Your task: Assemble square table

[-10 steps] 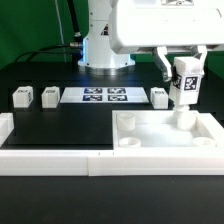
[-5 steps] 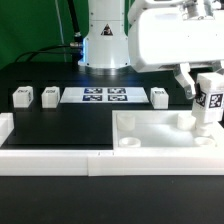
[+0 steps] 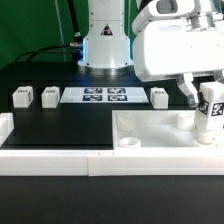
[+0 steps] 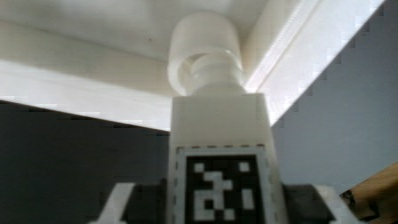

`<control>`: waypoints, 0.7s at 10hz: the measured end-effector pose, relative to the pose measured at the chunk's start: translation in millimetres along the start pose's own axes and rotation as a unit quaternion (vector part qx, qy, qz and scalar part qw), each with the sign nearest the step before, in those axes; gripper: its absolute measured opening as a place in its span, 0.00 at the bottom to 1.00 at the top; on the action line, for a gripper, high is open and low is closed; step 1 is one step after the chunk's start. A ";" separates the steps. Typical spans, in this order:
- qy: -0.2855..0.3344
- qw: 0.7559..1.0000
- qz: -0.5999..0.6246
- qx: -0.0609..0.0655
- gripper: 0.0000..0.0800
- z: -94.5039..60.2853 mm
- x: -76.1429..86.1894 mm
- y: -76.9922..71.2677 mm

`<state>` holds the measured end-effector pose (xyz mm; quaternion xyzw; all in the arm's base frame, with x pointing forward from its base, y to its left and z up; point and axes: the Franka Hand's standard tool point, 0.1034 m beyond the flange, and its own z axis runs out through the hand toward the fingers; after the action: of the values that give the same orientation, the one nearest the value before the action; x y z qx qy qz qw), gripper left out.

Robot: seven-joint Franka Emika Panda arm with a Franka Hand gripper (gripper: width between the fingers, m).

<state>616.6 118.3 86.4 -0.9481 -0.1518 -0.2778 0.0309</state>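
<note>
Nearest the camera: long low white wall (image 3: 60, 158) along the front edge, turning back at the exterior view's left, smooth matte plastic

Behind it, matte black surface (image 3: 60, 125), bare in the middle

Square slab (image 3: 160, 128) lies flat on the exterior view's right, just behind the wall. It is white plastic and tray-like, with a raised rim, inner ribs and round sockets (image 3: 127, 143) at the near-left and far-left corners

End effector (image 3: 210, 100) is clamped on a leg (image 3: 209, 120), fingers narrow around its sides. The leg is upright over the slab's right side, tag facing the camera. The wrist view shows a square white block with a black-and-white tag and a rounded peg end (image 4: 205, 60) pointing into the angle of the slab's inner wall. Can't tell if the peg is touching or seated

Further back, a row on the surface: two loose legs (image 3: 21, 96) (image 3: 49, 96) at left, the marker board (image 3: 105, 96) lying flat in the middle, and a third loose leg (image 3: 159, 96) just right of it. All are small white tagged blocks, apart from each other

Farthest back: white arm base (image 3: 104, 45), then a green backdrop
</note>
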 end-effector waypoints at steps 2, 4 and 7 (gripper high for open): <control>0.002 1.000 0.000 -0.002 0.36 -0.2 -1.3 2.3; 0.004 1.000 0.000 -0.002 0.36 6.5 -2.8 1.1; -0.001 1.000 0.002 0.000 0.36 15.1 -9.5 0.5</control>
<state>617.0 117.4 68.6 -0.9488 -0.1497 -0.2764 0.0309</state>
